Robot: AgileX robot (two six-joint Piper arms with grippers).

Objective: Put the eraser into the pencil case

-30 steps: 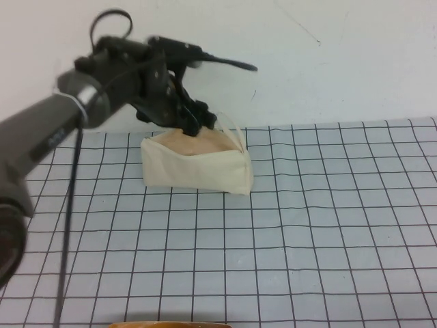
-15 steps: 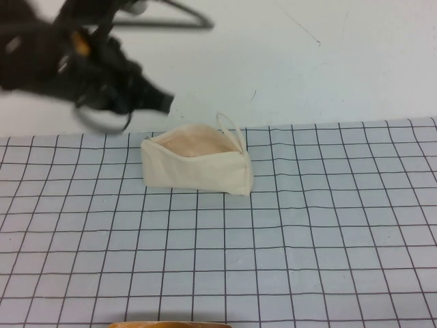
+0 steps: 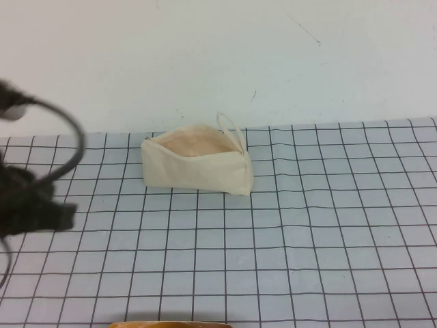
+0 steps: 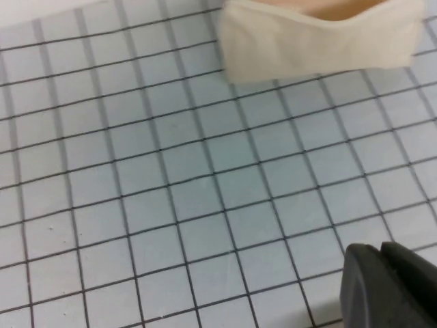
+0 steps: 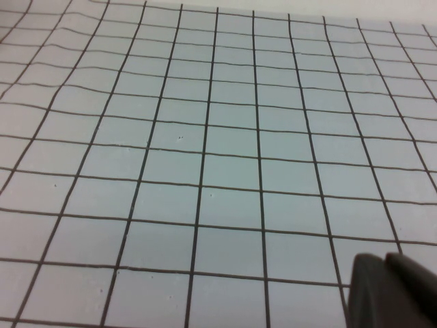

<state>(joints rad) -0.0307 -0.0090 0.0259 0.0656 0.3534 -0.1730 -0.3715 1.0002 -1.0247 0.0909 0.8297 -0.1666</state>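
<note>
Task status: the pencil case [image 3: 194, 171] was found lying on the grid mat [image 3: 307, 239] with its mouth open and the pinkish lining exposed. No eraser was seen on the mat in any view. It was judged likely to be inside the case already, though the interior could not be inspected (only the upper lining was visible from the high camera). If so, the placing step was done and only retreat and parking were left. The zip was not closed.

Arm pose: the left gripper [image 3: 41, 212] was recorded high over the mat at the robot's left, blurred, with a cable [image 3: 68, 137] looped above it. The case lay ahead of it and off to its right, well apart, nothing touching. In the left wrist view the left gripper [image 4: 382, 287] was seen with its fingers pressed together on nothing, only a thin seam between them, and the case [image 4: 314, 34] far ahead of it.

The right gripper [image 5: 389, 287] was absent from the high view. Its wrist view showed it likewise closed and empty, with bare mat ahead.
</note>
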